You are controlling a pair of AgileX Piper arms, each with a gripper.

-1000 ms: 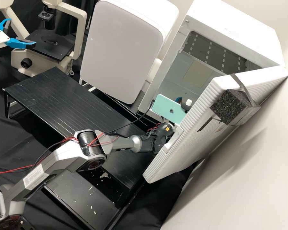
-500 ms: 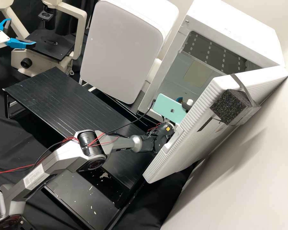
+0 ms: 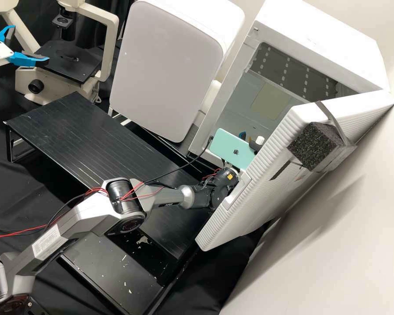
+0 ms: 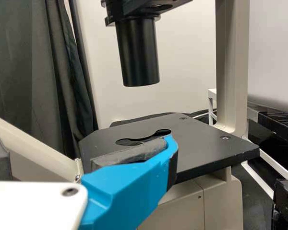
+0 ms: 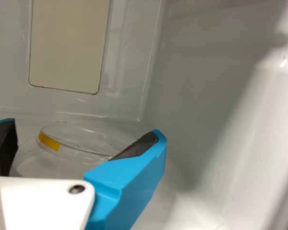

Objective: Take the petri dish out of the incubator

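At the far left of the scene you have the left gripper (image 3: 31, 43), its fingers spread with nothing between them, beside the microscope (image 3: 68, 63). It is well apart from the work and badly placed for this pick.

Moving right, your right arm (image 3: 162, 199) runs past the near side of the open door (image 3: 249, 197) into the incubator (image 3: 319, 35), so the right gripper (image 5: 85, 129) is much the nearer one. Its fingers stand apart, holding nothing. The petri dish (image 5: 77, 143) lies inside the incubator, just ahead of that gripper and toward the pale panel (image 5: 69, 45) on the far wall, within the span of the fingers as you look past them. Whether its near rim is already between the pads, you can't tell.

The dish is round, so you have no long axis to match; what counts is likely getting the fingers astride its rim, level with it, before you close.
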